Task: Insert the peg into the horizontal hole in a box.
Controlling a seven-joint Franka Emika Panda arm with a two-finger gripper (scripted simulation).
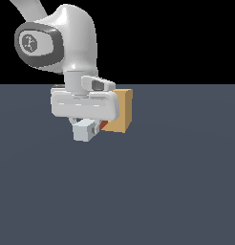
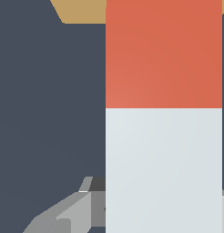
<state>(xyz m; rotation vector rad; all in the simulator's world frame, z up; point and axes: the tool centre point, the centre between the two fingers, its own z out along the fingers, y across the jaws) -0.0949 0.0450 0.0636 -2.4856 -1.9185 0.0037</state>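
The peg (image 1: pixel 86 129) is a pale grey-white bar with an orange-red end (image 1: pixel 104 126). It lies level in my gripper (image 1: pixel 84 123), which is shut on its pale part. The orange-red end points at the tan box (image 1: pixel 122 112) and sits right at its side. Whether it touches or enters the box cannot be told. The hole is hidden behind the peg and my hand. In the wrist view the peg (image 2: pixel 164 159) fills most of the picture, with its orange-red half (image 2: pixel 164 54) reaching the box edge (image 2: pixel 82 11). A grey finger (image 2: pixel 63 214) shows beside the pale half.
The box stands on a flat dark blue-grey floor (image 1: pixel 176 182) that runs to a black background. The arm's white wrist and hand (image 1: pixel 86 103) hang over the peg and cover part of the box's near side.
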